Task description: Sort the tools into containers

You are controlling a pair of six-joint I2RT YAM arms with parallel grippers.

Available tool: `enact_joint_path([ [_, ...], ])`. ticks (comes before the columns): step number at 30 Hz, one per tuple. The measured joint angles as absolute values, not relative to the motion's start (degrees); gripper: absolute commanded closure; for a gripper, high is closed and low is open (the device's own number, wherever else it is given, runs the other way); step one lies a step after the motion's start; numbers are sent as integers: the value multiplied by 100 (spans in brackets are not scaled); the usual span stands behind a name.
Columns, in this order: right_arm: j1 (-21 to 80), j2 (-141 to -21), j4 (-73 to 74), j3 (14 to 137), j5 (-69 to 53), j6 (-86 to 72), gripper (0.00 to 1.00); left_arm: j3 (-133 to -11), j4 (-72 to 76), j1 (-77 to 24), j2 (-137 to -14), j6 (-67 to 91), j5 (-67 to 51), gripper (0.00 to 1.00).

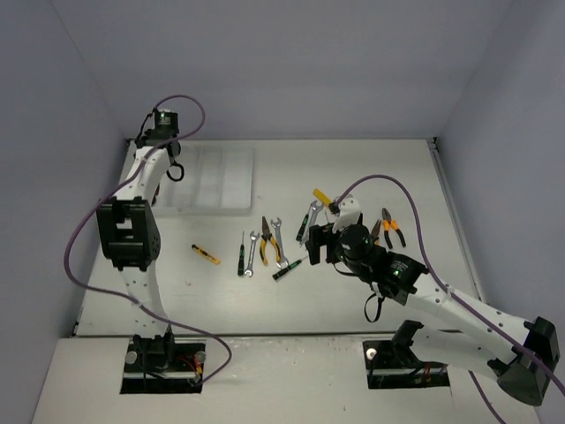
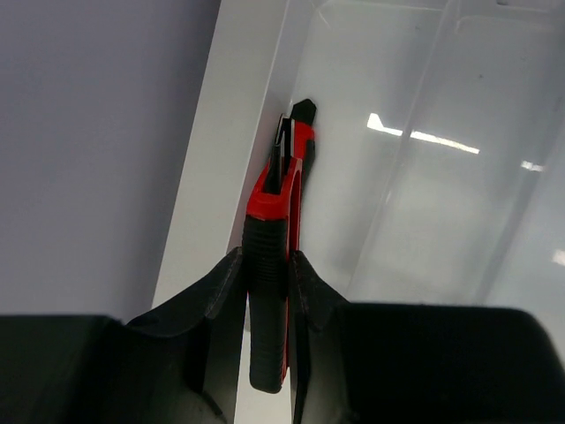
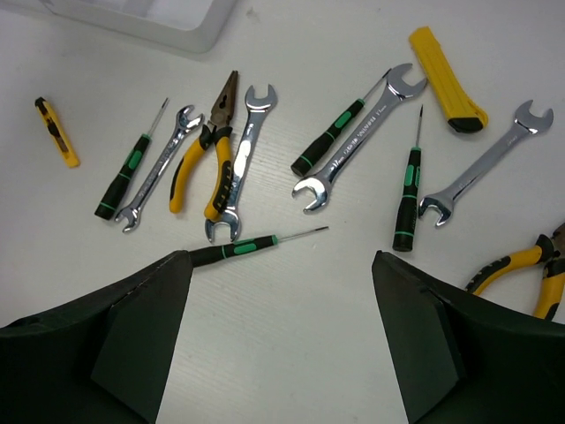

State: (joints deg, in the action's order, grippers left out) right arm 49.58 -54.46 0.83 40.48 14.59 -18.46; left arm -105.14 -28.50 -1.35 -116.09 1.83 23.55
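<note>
Top, left-wrist and right-wrist views of a two-arm sorting bench. At far left, the left fingers (image 2: 222,291) are clenched on the black grip of a red utility knife (image 2: 281,190), which points away from the wrist camera along the outer wall of the left-hand end compartment of the white tray (image 2: 415,203); whether its tip touches the tray floor cannot be told. The tray lies at the rear left of the desk (image 1: 177,283), and its other compartments appear bare in the left-wrist view. Another red utility knife already lies in the left-hand end compartment; the remaining tools lie loose on the desk, in front of the tray and to its right (none touches it). From left to right in the right-wrist view: a small yellow knife (image 3: 56,131), well apart from the rest; a green-handled screwdriver (image 3: 124,175) just beside a small wrench (image 3: 159,168); yellow-handled pliers (image 3: 201,163) touching a second wrench (image 3: 238,163); a screwdriver lying crosswise (image 3: 252,246) nearer the arms; another screwdriver (image 3: 331,137) beside the largest wrench (image 3: 357,141); a large yellow knife (image 3: 446,78) farther back; one more screwdriver (image 3: 408,185); a fourth wrench (image 3: 485,172); and yellow-handled pliers (image 3: 530,265) cut by the frame edge. The right fingers (image 3: 141,340) are spread wide and released, grasping nothing, poised above the desk near the crosswise screwdriver.
</note>
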Motion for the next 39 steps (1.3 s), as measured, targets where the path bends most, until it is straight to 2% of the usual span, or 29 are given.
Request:
enact_joint_path([
  [7,4956,-5490,192,3972,1459,-1837,19,-11259,-2827,-28,-12719,-101,2562,98],
  [10,4956,-5598,196,3972,1459,-1835,19,-11431,-2833,14,-13020,-129,2561,87],
  [11,4956,-5624,198,3972,1459,-1835,19,-11475,-2824,28,-13102,-134,2561,80],
  [13,4955,-5650,198,3972,1459,-1834,19,-11514,-2819,59,-13206,-136,2562,59],
  [18,4954,-5653,198,3972,1459,-1833,19,-11518,-2739,111,-13247,-136,2625,42],
  [25,4954,-5634,201,3902,1459,-1833,19,-11438,-2625,123,-13166,-16,2477,40],
  [29,4954,-5552,271,3898,1460,-1814,18,-10893,-2670,121,-12636,334,2175,40],
  [32,4954,-5454,303,3898,1478,-1774,18,-10294,-2755,114,-11857,866,1843,40],
  [39,4954,-5328,372,3897,1583,-1702,19,-8057,-2879,-133,-9028,2523,1140,40],
])
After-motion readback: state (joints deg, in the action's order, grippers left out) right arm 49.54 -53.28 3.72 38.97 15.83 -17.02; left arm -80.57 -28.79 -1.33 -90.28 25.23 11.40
